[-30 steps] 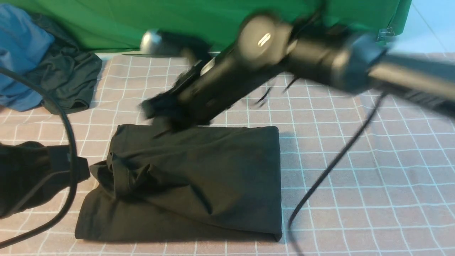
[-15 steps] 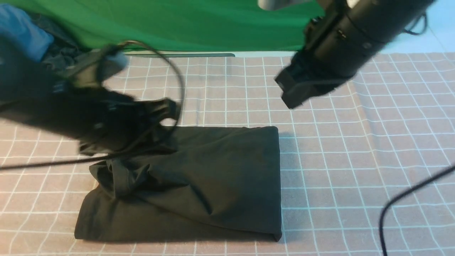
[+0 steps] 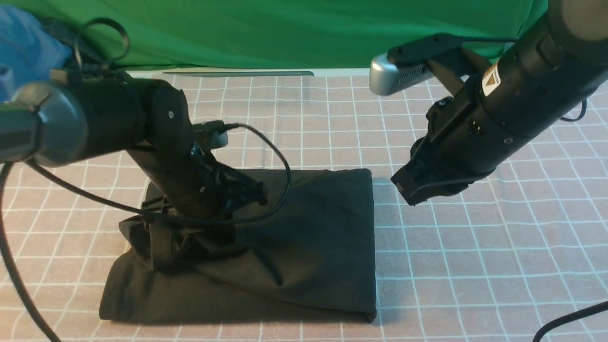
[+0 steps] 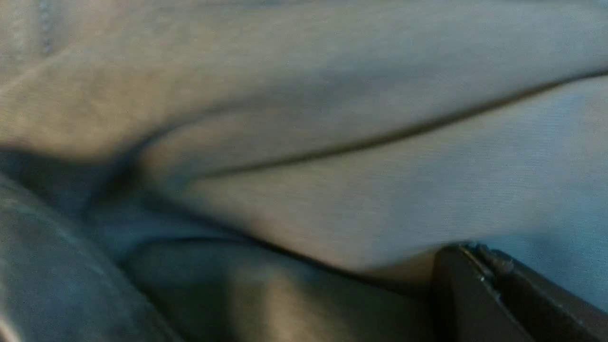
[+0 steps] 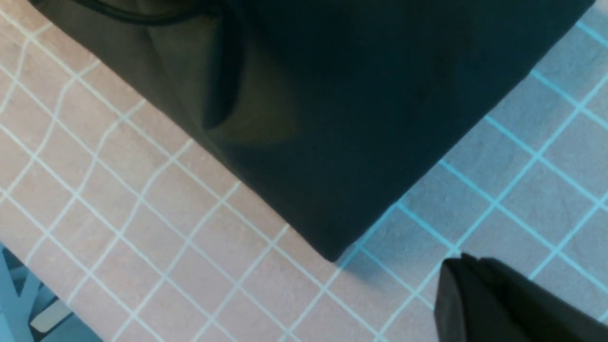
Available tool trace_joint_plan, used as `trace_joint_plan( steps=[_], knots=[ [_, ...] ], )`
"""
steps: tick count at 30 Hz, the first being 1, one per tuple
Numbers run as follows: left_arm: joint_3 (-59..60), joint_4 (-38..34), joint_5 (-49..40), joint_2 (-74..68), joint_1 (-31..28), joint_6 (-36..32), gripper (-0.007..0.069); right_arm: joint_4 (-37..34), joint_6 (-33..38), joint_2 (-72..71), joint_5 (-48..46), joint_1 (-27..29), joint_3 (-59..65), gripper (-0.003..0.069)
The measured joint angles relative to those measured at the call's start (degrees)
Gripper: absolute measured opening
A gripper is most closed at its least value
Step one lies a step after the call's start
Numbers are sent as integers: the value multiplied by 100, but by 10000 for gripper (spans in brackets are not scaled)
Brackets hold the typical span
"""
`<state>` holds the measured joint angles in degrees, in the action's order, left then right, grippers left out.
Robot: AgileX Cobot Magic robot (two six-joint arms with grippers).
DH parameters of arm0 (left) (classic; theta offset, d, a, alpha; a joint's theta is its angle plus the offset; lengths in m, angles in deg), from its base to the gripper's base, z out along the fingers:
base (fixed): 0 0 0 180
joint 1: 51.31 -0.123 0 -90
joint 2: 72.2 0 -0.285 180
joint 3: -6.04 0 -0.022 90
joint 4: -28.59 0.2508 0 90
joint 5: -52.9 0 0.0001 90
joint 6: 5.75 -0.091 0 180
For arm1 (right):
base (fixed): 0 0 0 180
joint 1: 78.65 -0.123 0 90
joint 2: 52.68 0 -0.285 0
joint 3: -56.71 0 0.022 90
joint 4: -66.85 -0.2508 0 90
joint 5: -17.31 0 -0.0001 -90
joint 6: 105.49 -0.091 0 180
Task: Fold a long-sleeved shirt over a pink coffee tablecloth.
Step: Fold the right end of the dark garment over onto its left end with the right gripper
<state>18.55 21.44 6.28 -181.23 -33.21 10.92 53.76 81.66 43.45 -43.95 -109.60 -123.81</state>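
Observation:
The long-sleeved shirt (image 3: 294, 237) is a black folded rectangle lying on the pink coffee tablecloth (image 3: 475, 247), with a bunched lump at its left end. My left gripper (image 3: 211, 225) points down into that lump. In the left wrist view the left gripper (image 4: 468, 249) is shut, its tips against the cloth of the shirt (image 4: 380, 190) with nothing between them. My right gripper (image 3: 411, 192) hangs shut just right of the shirt's far right corner. In the right wrist view the right gripper (image 5: 456, 259) is over bare tablecloth (image 5: 522, 180), apart from a corner of the shirt (image 5: 332, 142).
A bright green cloth (image 3: 285, 28) hangs along the back. Blue cloth (image 3: 23, 47) lies at the far left. The left arm's cable (image 3: 285, 180) loops over the shirt, and another cable (image 3: 570, 318) crosses the near right corner. The table's edge (image 5: 28, 285) shows in the right wrist view.
The right arm pulled back from the shirt's far left edge to its right side and its gripper shut. The left arm swung in from the left onto the bunched end.

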Motion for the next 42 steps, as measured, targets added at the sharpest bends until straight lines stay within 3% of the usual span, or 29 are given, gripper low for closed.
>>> trace_joint_plan(
  steps=[12, 20, 25, 28, 31, 37, 42],
  knots=[
    [1127, 1469, -481, 932, 8, 1291, 13, 0, 47, -17, 166, 0, 7, 37],
    [1219, 1573, -562, 1918, 8, 1367, 13, -141, 52, -17, 419, 10, 7, 37],
    [1236, 1088, -231, 1996, 8, 1223, 13, -251, 57, -17, 457, 10, 7, 37],
    [1236, -160, 217, 1812, 8, 335, 13, -551, 57, -17, 506, 10, 7, 37],
    [1236, -660, 376, 1517, 8, -11, 13, -671, 57, -4, 546, 10, 7, 37],
    [1271, -814, 118, 947, 8, -386, 13, -714, 57, 87, 592, 10, 7, 37],
    [1492, -170, -82, 829, 8, -30, 13, -727, 88, 123, 597, 10, 11, 37]
  ],
)
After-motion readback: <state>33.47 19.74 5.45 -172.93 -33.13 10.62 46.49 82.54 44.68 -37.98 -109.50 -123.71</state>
